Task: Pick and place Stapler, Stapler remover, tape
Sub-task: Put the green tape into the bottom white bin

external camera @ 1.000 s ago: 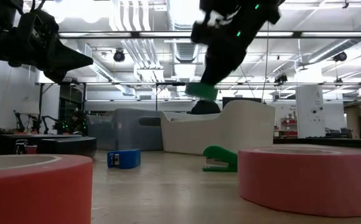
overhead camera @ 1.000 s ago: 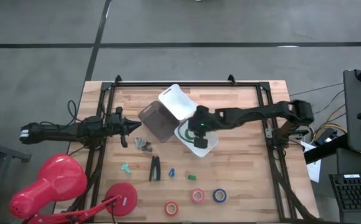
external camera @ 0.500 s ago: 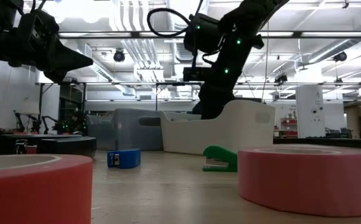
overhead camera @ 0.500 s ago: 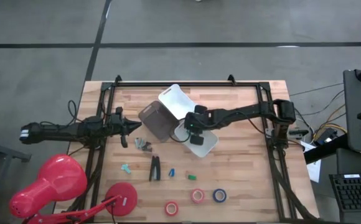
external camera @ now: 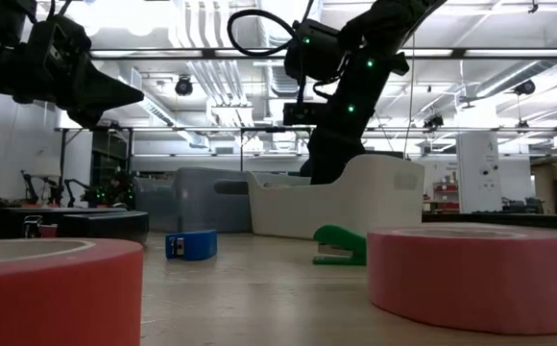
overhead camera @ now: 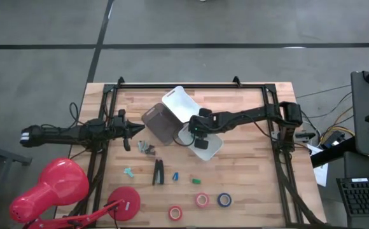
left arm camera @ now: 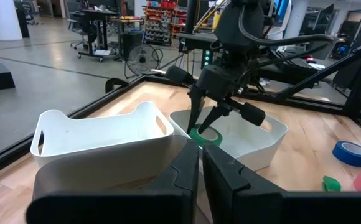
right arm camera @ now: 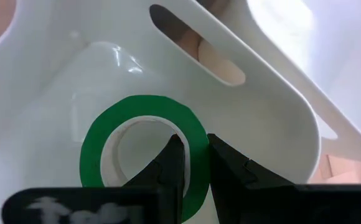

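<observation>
Green tape roll [right arm camera: 144,149], pale core, held tilted inside the white bin [right arm camera: 274,143] at worktop centre, right pincer [right arm camera: 192,160] fingers pinching its wall. Black stapler [overhead camera: 159,172], slim, lying flat on near-centre worktop. Red roll [overhead camera: 175,212], orange-pink roll [overhead camera: 201,201], blue roll [overhead camera: 224,200] flat, apart, along the near edge.

Overhead, table-level, two wrist cameras

— Inside the white bin [right arm camera: 106,74]?
— Green tape roll [right arm camera: 140,146], pale core, held up off the bin's floor.
— Right gripper [right arm camera: 193,162]?
— Fingers [right arm camera: 168,165] pinching the roll's rim, one inside, one outside.
</observation>
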